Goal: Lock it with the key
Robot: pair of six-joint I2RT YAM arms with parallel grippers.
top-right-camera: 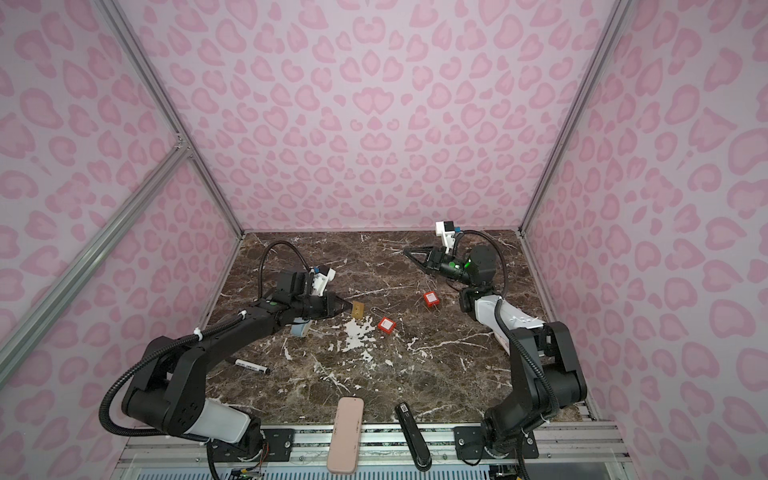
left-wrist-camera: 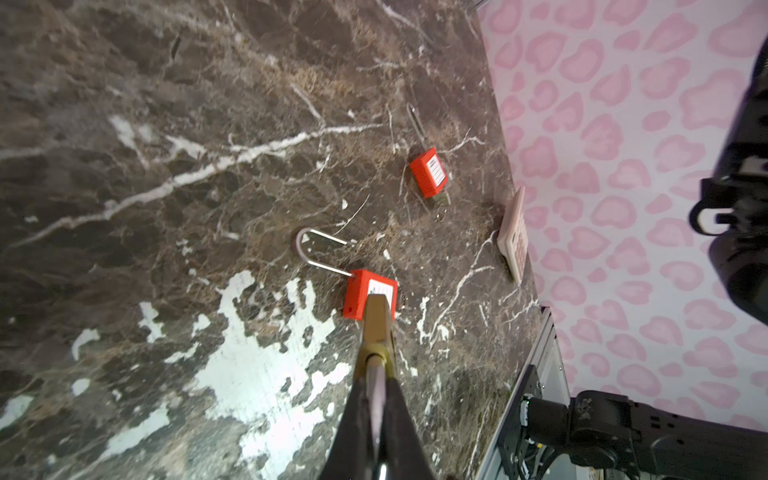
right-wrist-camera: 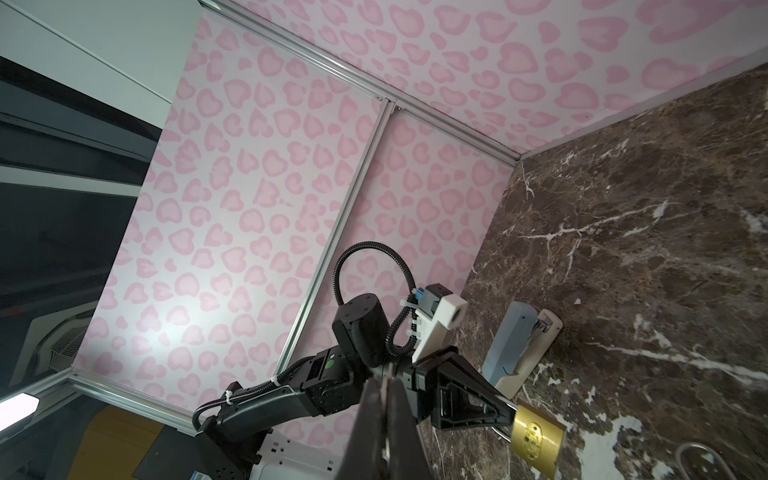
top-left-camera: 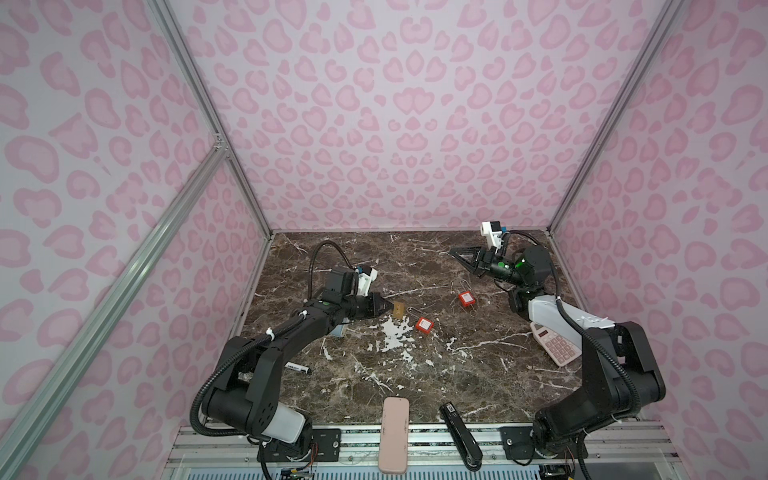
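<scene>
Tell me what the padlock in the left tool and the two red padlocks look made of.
Held padlock, in the left tool: likely brass, yellow with a metallic sheen. Near red padlock and far red padlock: bodies probably matt plastic, flat even red with white labels; shackles look like steel, thin and silvery.

Two red padlocks [top-left-camera: 424,324] [top-left-camera: 467,298] (plus one brass padlock [top-left-camera: 399,308]), two staplers [top-left-camera: 459,436] [top-right-camera: 300,328], one calculator [top-left-camera: 557,347], one marker [top-left-camera: 298,368], one pink case [top-left-camera: 394,434]

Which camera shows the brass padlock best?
The right wrist view: the brass padlock shows its broad face, close and large. The left wrist view sees it narrow, edge-on; in both top views it is a small tan block.
</scene>
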